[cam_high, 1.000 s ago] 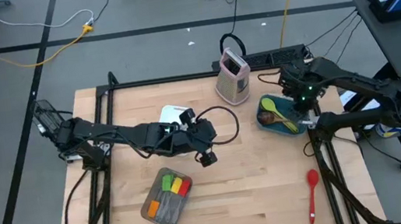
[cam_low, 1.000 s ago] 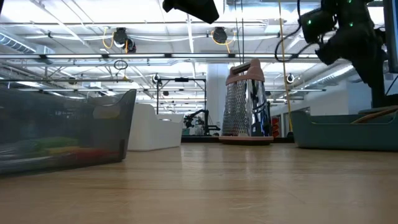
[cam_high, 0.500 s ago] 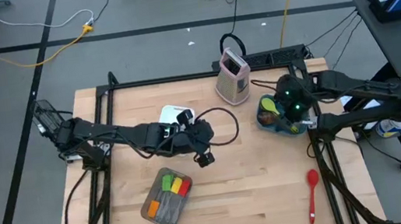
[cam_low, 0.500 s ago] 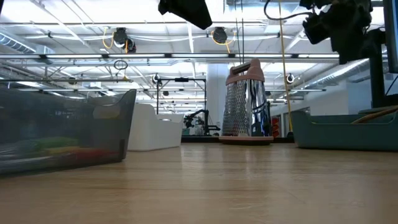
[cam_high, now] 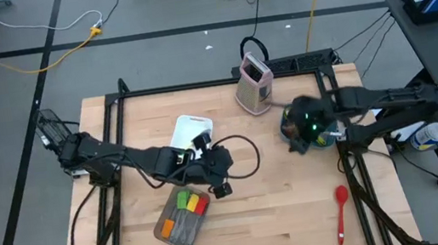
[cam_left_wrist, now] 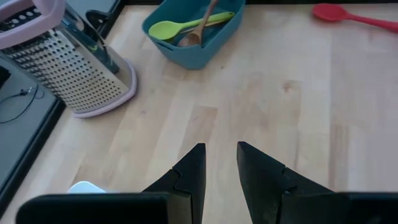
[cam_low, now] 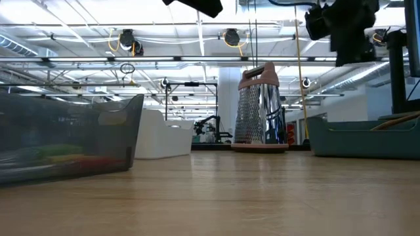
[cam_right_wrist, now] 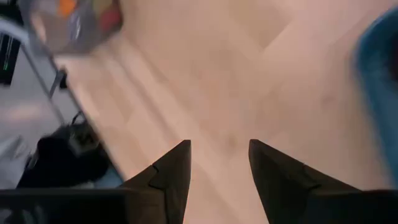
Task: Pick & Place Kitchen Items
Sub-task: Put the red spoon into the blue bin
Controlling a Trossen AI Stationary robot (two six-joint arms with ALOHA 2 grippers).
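Teal bin (cam_left_wrist: pixel 205 46) holding green spatula (cam_left_wrist: pixel 177 27), wooden spoon (cam_left_wrist: pixel 198 28), grey pan (cam_high: pixel 174 230) holding spatulas (cam_high: pixel 189 201)

No readable text, labels, brands or numbers on anything.

table (cam_high: pixel 284 216): pale matt wood | grater (cam_left_wrist: pixel 62 71): perforated shiny steel | red spoon (cam_high: pixel 341 208): smooth plastic

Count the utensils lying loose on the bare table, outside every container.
1: the red spoon lies alone on the wood near the table's front right corner. The rest sit in containers: the grey pan and the teal bin. Some may be hidden under the arms.
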